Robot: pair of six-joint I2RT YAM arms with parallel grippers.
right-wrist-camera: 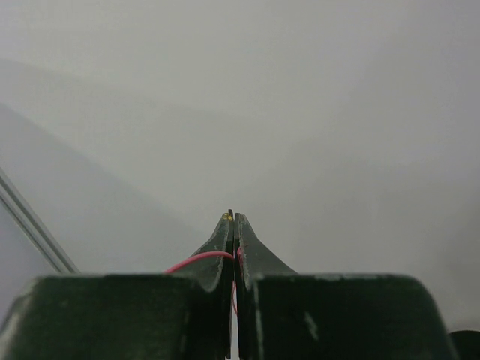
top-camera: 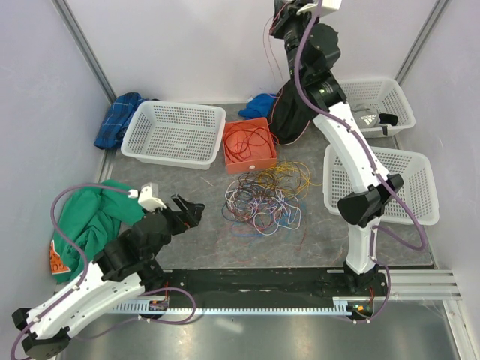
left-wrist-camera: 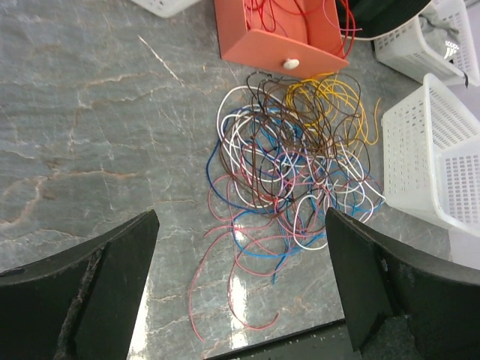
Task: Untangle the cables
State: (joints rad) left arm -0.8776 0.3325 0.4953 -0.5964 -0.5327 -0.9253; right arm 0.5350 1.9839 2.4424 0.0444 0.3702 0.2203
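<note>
Right pincer (right-wrist-camera: 233, 219) clenched on one red cable (right-wrist-camera: 196, 259), raised high at the far side. Remaining cables (top-camera: 264, 196) lie tangled mid-worktop (top-camera: 187, 251), just before the orange tray (top-camera: 259, 166). Left pincer (top-camera: 189, 210) released, near the heap. Advice: draw the strand slowly, and pin the heap if it drags.

No writing can be read anywhere. The orange patch (top-camera: 57, 259) on the green cloth (top-camera: 90, 217) at the near left bears dark marks, too small to make out. Pale marks on the dark object (top-camera: 367, 118) in the far right basket (top-camera: 375, 80) are equally unclear.
</note>
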